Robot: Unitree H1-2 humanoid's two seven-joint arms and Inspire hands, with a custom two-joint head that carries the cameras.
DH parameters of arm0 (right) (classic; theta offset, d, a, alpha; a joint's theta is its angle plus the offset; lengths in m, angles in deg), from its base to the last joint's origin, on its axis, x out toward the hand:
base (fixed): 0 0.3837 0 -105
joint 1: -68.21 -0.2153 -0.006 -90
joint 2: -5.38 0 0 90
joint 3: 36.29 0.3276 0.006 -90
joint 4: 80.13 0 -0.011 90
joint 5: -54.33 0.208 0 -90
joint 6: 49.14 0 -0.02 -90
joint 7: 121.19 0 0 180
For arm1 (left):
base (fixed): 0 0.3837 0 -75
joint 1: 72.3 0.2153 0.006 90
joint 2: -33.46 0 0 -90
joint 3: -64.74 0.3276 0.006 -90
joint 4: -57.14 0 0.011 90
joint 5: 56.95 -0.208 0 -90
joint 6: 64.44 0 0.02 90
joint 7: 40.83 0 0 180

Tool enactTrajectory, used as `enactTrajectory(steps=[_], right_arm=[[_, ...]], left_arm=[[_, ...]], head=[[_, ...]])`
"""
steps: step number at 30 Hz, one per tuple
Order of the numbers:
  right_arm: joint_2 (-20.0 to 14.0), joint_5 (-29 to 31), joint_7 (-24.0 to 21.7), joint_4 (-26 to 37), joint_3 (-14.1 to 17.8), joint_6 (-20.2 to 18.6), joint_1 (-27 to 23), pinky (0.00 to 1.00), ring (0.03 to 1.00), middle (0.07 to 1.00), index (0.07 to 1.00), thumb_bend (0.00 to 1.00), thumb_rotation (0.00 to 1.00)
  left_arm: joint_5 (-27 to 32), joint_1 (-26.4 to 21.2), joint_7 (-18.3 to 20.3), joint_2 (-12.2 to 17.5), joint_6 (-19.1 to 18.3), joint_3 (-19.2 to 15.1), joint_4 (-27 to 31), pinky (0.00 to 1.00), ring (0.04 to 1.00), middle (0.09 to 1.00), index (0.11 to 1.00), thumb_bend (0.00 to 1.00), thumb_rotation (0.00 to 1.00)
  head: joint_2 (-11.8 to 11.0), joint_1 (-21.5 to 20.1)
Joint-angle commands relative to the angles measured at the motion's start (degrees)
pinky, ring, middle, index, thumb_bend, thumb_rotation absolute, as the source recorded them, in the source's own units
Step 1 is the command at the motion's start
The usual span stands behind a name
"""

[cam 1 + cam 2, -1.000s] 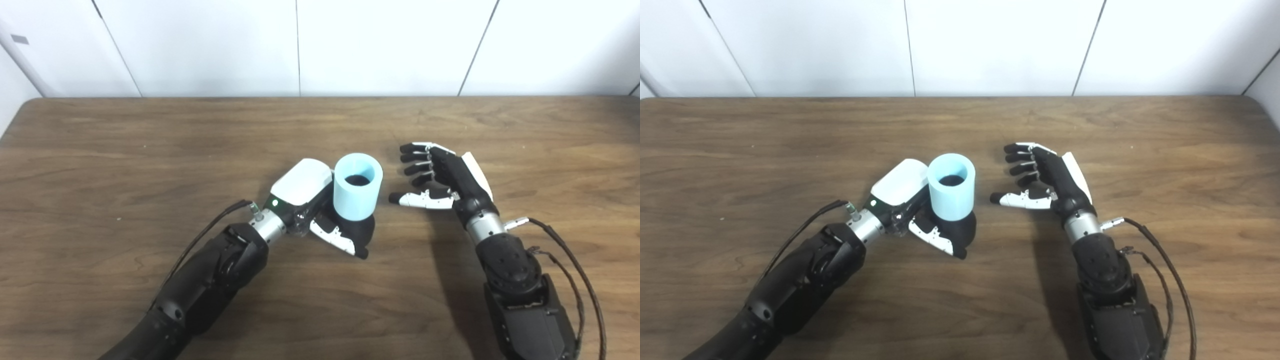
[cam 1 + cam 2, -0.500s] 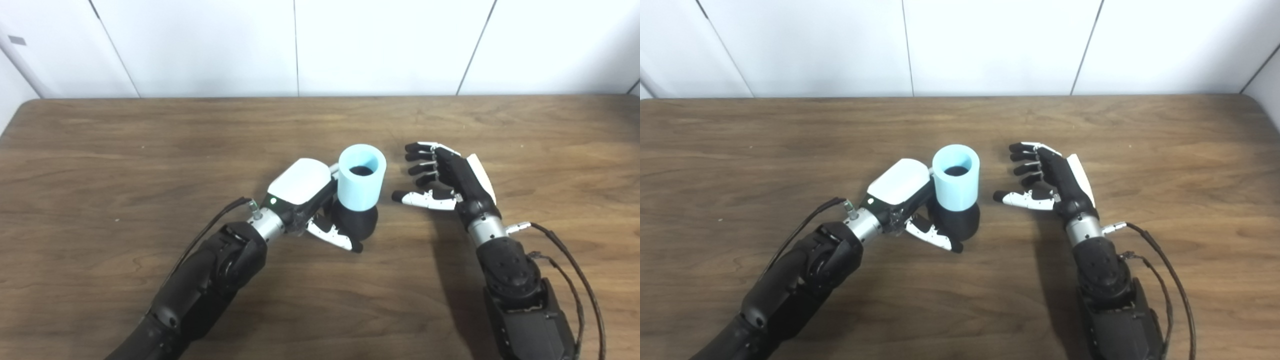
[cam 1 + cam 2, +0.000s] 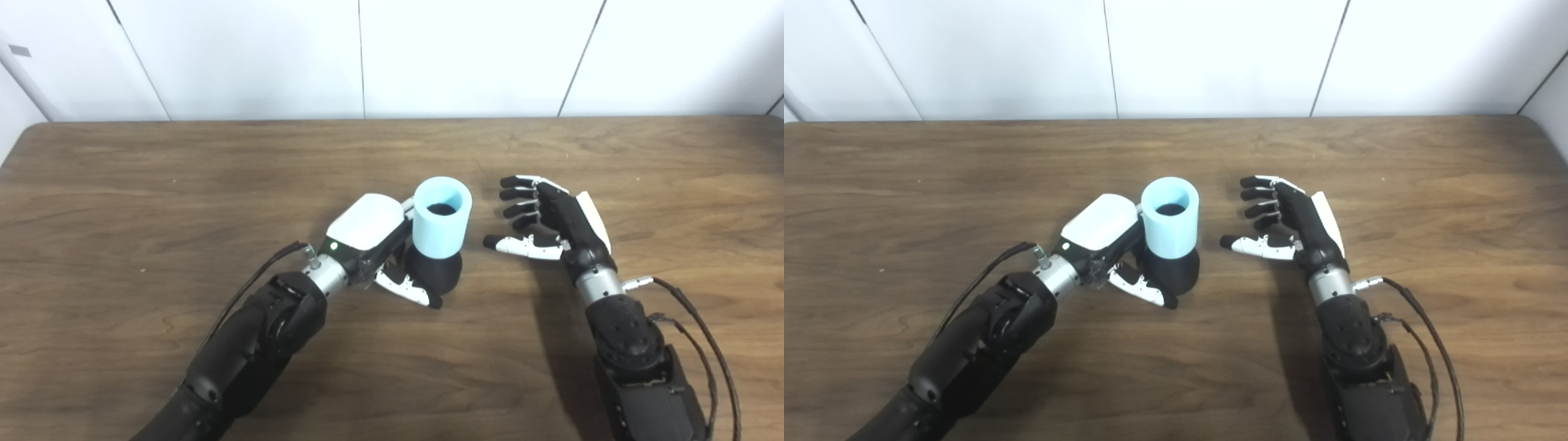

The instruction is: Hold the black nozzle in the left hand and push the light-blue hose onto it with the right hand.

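Observation:
A short light-blue hose (image 3: pixel 442 223) stands upright, seated on the top of the black nozzle (image 3: pixel 436 274), whose rounded base rests on the wooden table (image 3: pixel 184 184). My left hand (image 3: pixel 373 236) wraps the nozzle from the left, thumb across its front and fingers hidden behind it. A dark opening shows down inside the hose. My right hand (image 3: pixel 551 217) hovers just right of the hose with fingers spread and thumb pointing left, holding nothing; a small gap separates it from the hose.
White wall panels (image 3: pixel 465 55) rise behind the table's far edge. A black cable (image 3: pixel 692 306) trails from my right wrist, and another cable (image 3: pixel 257 282) runs from my left wrist.
The nozzle with the hose has stayed upright and barely moved. My right hand has drifted a little to the right, still open.

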Motion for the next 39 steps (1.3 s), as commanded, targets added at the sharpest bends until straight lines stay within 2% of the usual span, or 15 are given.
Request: enactTrajectory(steps=[1,9,15,22,27,28,31,32,33,35,39], right_arm=[[-0.89,-0.17,0.78,0.41,0.32,1.21,-0.76,0.51,0.602,0.676,0.696,0.64,0.00],[-0.99,0.14,0.95,0.39,0.65,0.99,-0.76,0.51,0.594,0.673,0.696,0.64,0.00],[-1.16,0.49,0.91,0.56,0.95,0.46,-0.82,0.52,0.597,0.674,0.695,0.64,0.00],[-1.18,0.70,0.97,0.62,1.19,0.29,-0.89,0.51,0.598,0.677,0.696,0.63,0.00],[-1.19,0.77,1.17,0.46,1.42,0.62,-0.93,0.52,0.605,0.680,0.692,0.63,0.00],[-1.15,0.86,1.25,0.41,1.52,0.70,-0.92,0.51,0.604,0.682,0.693,0.63,0.00],[-1.05,0.96,1.45,0.25,1.77,0.96,-0.86,0.50,0.600,0.681,0.691,0.63,0.00],[-1.22,0.75,1.49,0.07,1.65,1.47,-0.81,0.50,0.599,0.681,0.692,0.63,0.00],[-1.35,0.58,1.50,-0.06,1.55,1.85,-0.77,0.49,0.598,0.681,0.694,0.63,0.00],[-2.61,-1.44,1.73,-1.00,0.26,4.39,-0.60,0.49,0.594,0.680,0.700,0.62,0.00],[-3.49,-2.79,2.54,-2.23,-0.86,7.59,-0.45,0.45,0.569,0.665,0.703,0.63,0.01]], left_arm=[[-2.41,2.91,4.19,3.81,-5.14,-1.26,-2.34,0.94,0.986,0.959,0.944,0.96,0.26],[-1.65,3.38,7.06,5.24,-6.92,-4.26,-0.27,0.91,0.975,0.958,0.945,0.94,0.27],[-0.09,4.41,11.85,6.10,-10.82,-8.00,3.50,0.88,0.957,0.944,0.940,0.93,0.24],[3.32,5.40,12.47,7.35,-11.31,-12.12,5.93,0.85,0.943,0.932,0.931,0.95,0.23],[14.17,7.80,9.04,3.04,-12.20,-19.75,6.47,0.65,0.813,0.862,0.873,0.88,0.14],[16.95,8.36,7.91,1.45,-12.35,-21.65,6.58,0.65,0.804,0.854,0.872,0.82,0.18],[26.11,9.90,4.78,-4.17,-14.50,-27.69,7.07,0.65,0.740,0.770,0.784,0.79,0.09],[29.13,10.24,4.09,-5.89,-15.24,-29.44,7.08,0.61,0.687,0.732,0.753,0.77,0.08],[31.06,10.43,3.68,-6.92,-15.70,-30.50,7.07,0.56,0.630,0.696,0.730,0.74,0.09],[34.51,10.72,2.33,-8.72,-14.72,-32.24,5.90,0.53,0.588,0.659,0.708,0.72,0.10],[37.37,10.84,-0.56,-10.31,-12.03,-33.25,3.45,0.49,0.545,0.600,0.666,0.70,0.06]], head=[[0.01,0.09],[-0.01,0.36],[-0.02,0.61],[0.02,0.97],[-0.06,1.37],[-0.09,1.51],[-0.12,1.62],[-0.12,1.62],[-0.12,1.62],[-0.35,1.52],[-0.27,1.35]])
